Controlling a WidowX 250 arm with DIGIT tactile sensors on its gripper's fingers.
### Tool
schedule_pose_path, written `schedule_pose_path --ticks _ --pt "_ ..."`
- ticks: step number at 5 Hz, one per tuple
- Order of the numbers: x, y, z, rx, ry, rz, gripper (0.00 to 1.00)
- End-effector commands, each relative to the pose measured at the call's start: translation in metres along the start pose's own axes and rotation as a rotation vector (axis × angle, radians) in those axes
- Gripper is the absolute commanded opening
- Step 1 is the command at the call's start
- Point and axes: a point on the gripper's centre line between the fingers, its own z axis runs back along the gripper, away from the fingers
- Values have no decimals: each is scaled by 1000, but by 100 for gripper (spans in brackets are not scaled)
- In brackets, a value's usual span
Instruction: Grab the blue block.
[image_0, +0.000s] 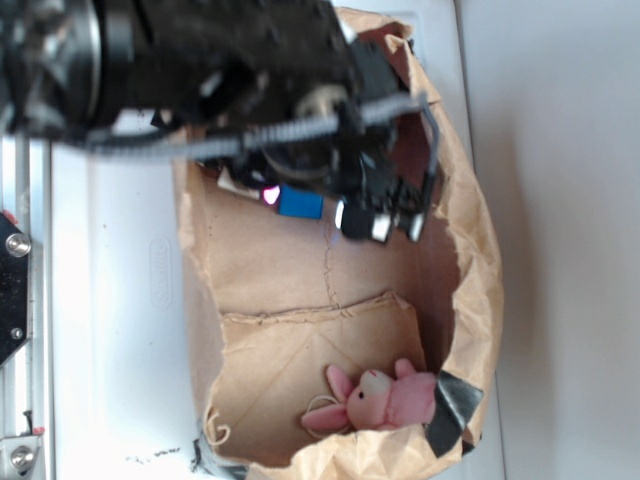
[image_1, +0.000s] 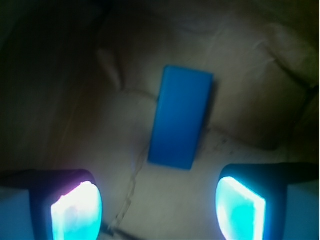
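- Paper bag (image_0: 300, 280): brown, crumpled, lying on a white bench (image_0: 110, 330); its walls are torn and folded open so the inside shows from above
- Contents, item one, blue block (image_1: 181, 116): a flat bright blue slab lying on the creased brown paper of the bag floor, long side running slightly tilted from upright in the wrist view; in the exterior view only a small part shows, under the arm
- Contents, item two, pink plush bunny (image_0: 385, 400): lying on its side at the other end of the bag, well apart from the block, just beside a grey patch on the bag wall
- Gripper (image_1: 159, 210): over the bag; fingers (image_1: 77, 212) spread wide, released, holding nothing; the block lies ahead of them, apart from both pads
- Robot arm (image_0: 230, 70): black, covering the upper part of the bag in the exterior view
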Motion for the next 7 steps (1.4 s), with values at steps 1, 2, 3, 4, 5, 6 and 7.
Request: schedule_pose_path --ticks 1,2,3,4,5,6,7 --pt "12 0 11 -70 -4 -2 100" --pt "14 1 6 -65 1 -4 100" --pt "14 -2 2 -62 -2 -12 100" --pt "7 -7 -5 -28 -76 -27 100" --pt "3 -9 -10 -28 -75 -42 100" --pt "7 -8 -19 -26 -75 -40 100" --pt "8 -9 -29 -14 -62 -38 100"
